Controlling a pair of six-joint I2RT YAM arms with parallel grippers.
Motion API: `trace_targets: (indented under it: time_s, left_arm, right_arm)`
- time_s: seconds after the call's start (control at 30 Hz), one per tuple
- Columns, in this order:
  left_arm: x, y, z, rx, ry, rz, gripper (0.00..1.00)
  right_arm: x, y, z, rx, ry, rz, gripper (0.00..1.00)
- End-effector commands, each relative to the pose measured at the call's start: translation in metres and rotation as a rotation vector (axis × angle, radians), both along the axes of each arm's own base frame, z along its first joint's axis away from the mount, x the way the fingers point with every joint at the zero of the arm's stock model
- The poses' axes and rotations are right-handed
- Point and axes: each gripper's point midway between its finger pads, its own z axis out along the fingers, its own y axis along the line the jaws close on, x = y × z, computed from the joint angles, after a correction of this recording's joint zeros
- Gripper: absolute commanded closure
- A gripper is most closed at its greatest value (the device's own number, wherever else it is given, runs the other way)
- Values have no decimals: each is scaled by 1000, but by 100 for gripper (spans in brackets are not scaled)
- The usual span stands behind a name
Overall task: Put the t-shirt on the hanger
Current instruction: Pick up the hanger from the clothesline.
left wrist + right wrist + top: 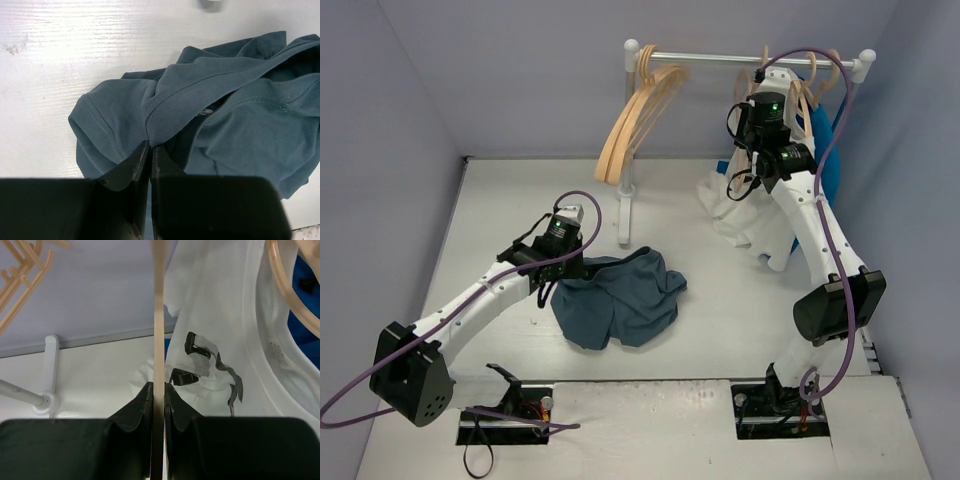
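**One high view, two wrist views**

The top camera sits high, opposite the rack (720, 60), looking down over the whole surface (500, 200). The left wrist camera looks close past the left hand (150, 149) onto the t-shirt (240, 125) lying before the rack. The right wrist camera, up at the rack, looks past the right hand (158, 387) at a hanger (158, 315) and white shirt (215, 300). The top view shows both spots.

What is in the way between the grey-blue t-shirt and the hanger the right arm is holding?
Nothing blocks the grips: the left end effector pinches the t-shirt, and the right end effector clamps the hanger. But the white t-shirt droops right beside the hanger, so it might crowd the path.
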Motion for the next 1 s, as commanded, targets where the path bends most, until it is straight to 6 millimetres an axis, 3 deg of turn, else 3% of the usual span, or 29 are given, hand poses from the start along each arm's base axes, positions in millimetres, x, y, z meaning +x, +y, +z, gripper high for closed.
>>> trace_targets:
  time_s: [0.0, 0.2, 0.43, 0.6, 0.67, 0.8, 0.97]
  left_arm:
    - [13, -2, 20, -30, -69, 16, 100]
    - [14, -1, 29, -22, -85, 10, 100]
    - [15, 1, 39, -11, -101, 7, 100]
    - [14, 4, 42, 0, -102, 2, 100]
    - [14, 4, 46, 1, -108, 0, 100]
    - [15, 4, 51, 15, -102, -16, 100]
    - [22, 3, 58, 53, -96, -70, 100]
  right_arm:
    - [-14, -11, 81, 22, -205, -18, 100]
    - [-40, -14, 118, 17, -283, 8, 100]
    - [-72, -14, 123, 4, -297, 63, 100]
    - [-98, -7, 97, 4, -254, 140, 100]
    - [-111, 1, 73, 7, -213, 202, 100]
    - [-157, 12, 32, 32, -165, 326, 100]
    - [-220, 39, 17, 68, -180, 558, 100]
